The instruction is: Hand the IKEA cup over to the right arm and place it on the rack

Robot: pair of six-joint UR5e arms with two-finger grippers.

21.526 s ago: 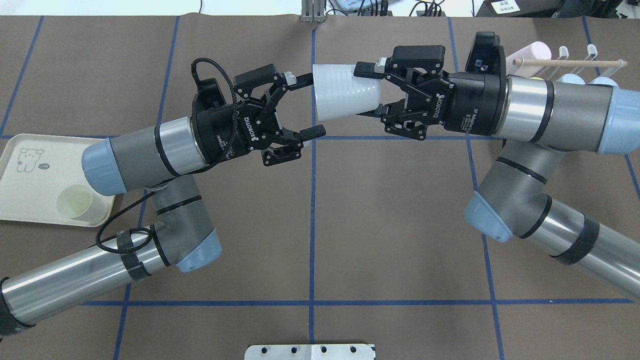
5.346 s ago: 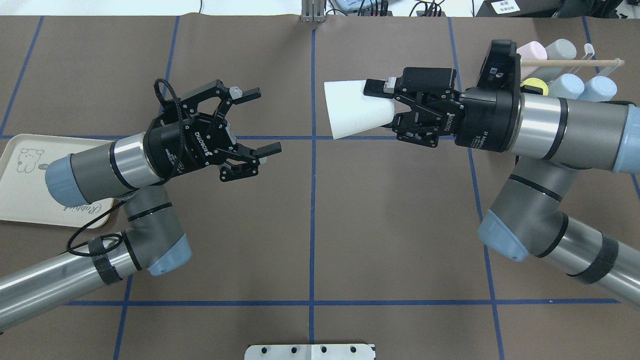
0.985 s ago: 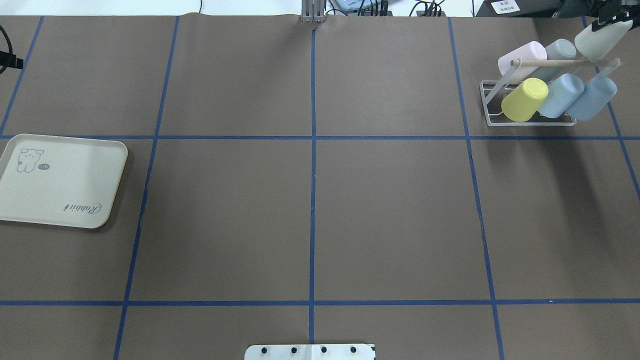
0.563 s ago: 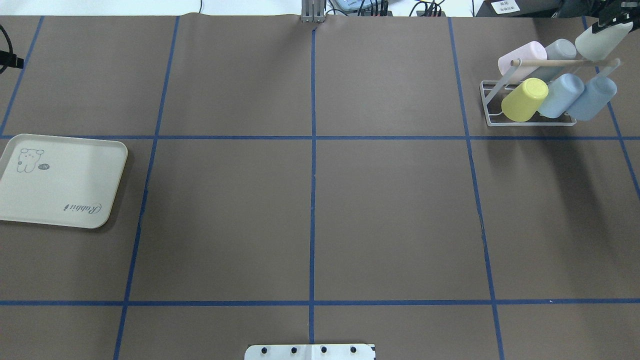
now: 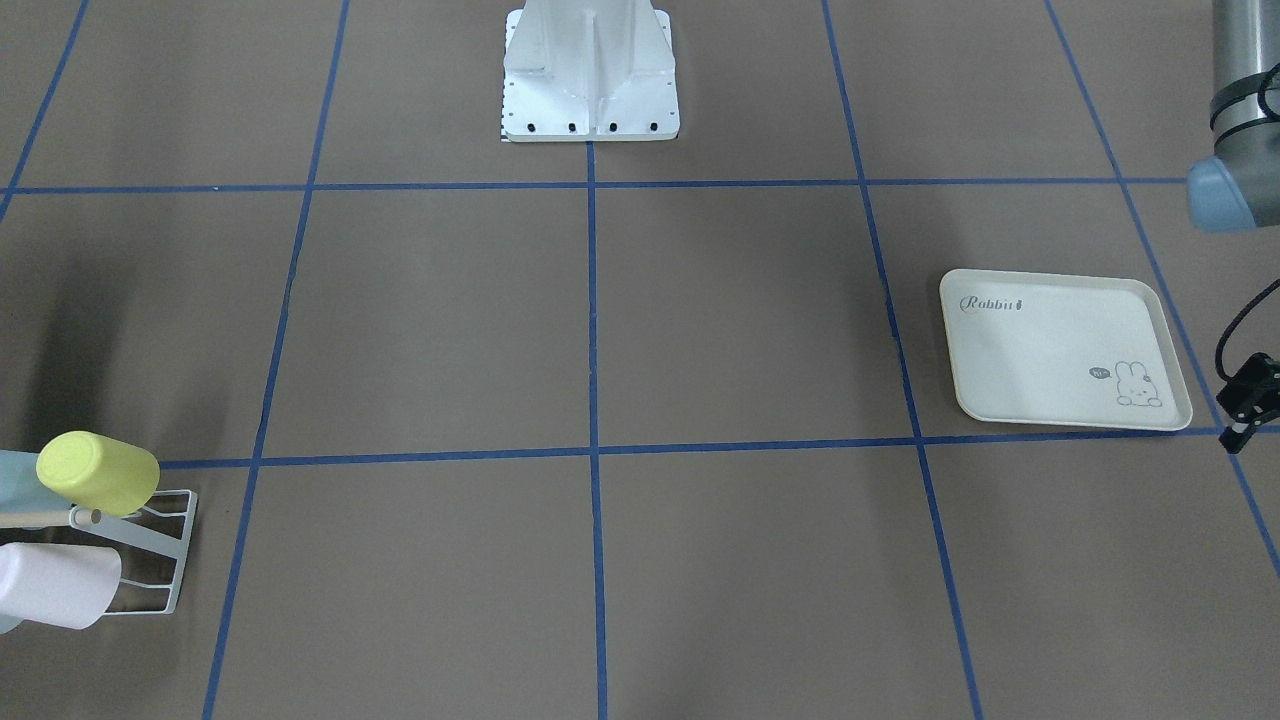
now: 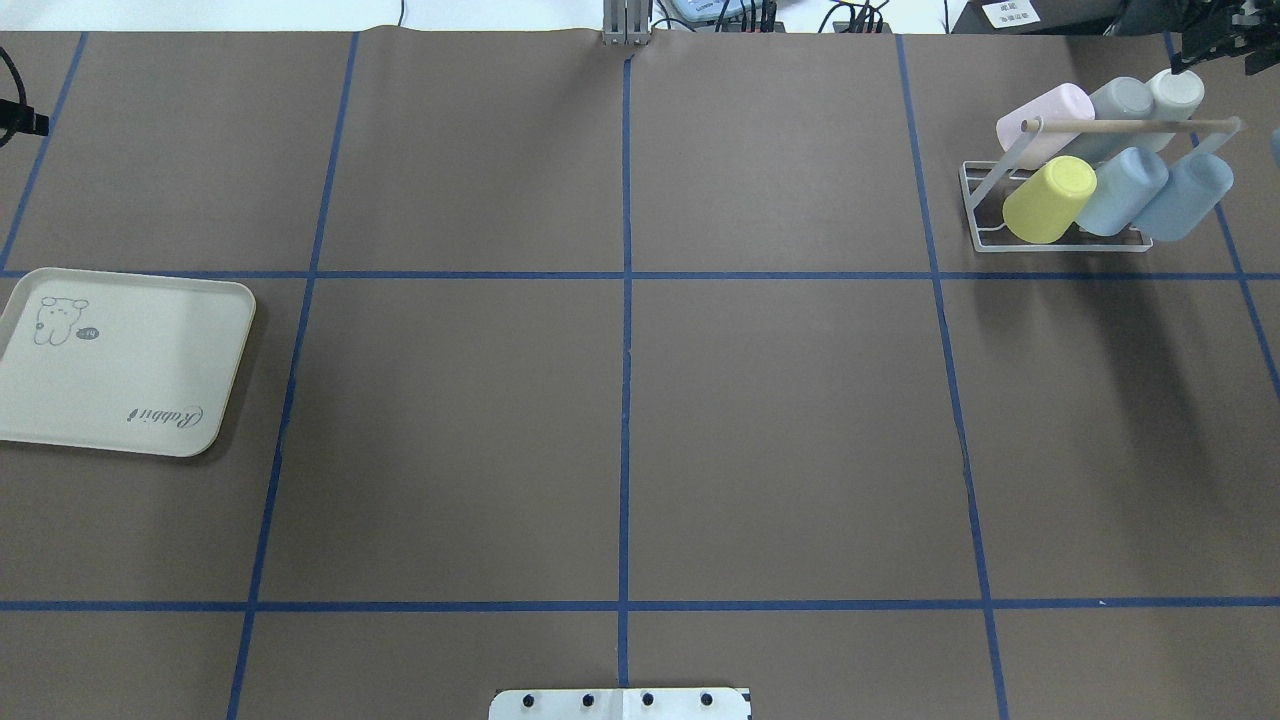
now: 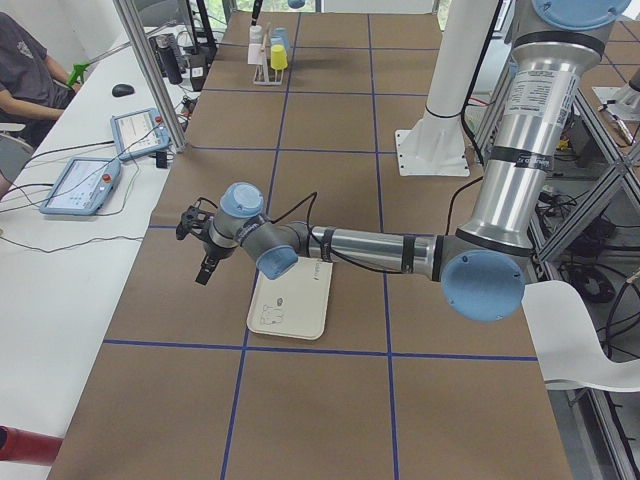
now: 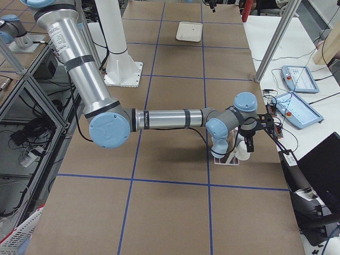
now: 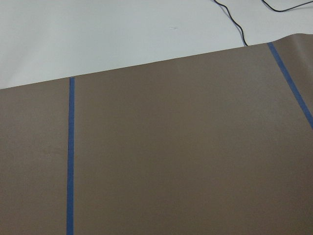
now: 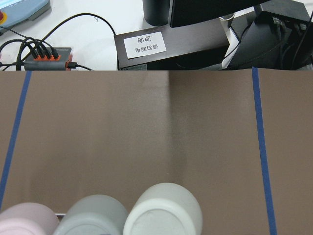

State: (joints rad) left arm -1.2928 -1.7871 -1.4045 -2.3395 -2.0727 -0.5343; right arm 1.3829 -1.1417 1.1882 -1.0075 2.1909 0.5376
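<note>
The white IKEA cup (image 6: 1176, 92) rests tilted on the far row of the white wire rack (image 6: 985, 215), next to a grey cup (image 6: 1122, 98) and behind the wooden dowel (image 6: 1120, 126). In the right wrist view its base (image 10: 164, 210) fills the bottom edge. My right gripper (image 6: 1218, 45) hovers just beyond the cup at the top right corner, open and holding nothing. It also shows in the exterior right view (image 8: 249, 139). My left gripper (image 7: 196, 248) hangs open and empty over the table's far left part; only its tip (image 6: 18, 120) shows overhead.
The rack also holds a pink cup (image 6: 1045, 110), a yellow cup (image 6: 1050, 198) and two blue cups (image 6: 1125, 188). A cream rabbit-print tray (image 6: 120, 360) lies empty at the left. Cables and boxes sit behind the far edge. A seated person (image 7: 25, 70) is at the side desk.
The white cup has dropped from my right gripper's hold onto the rack beside the grey cup. The gripper has let go and drawn back a little. The left arm has moved away to the left.
</note>
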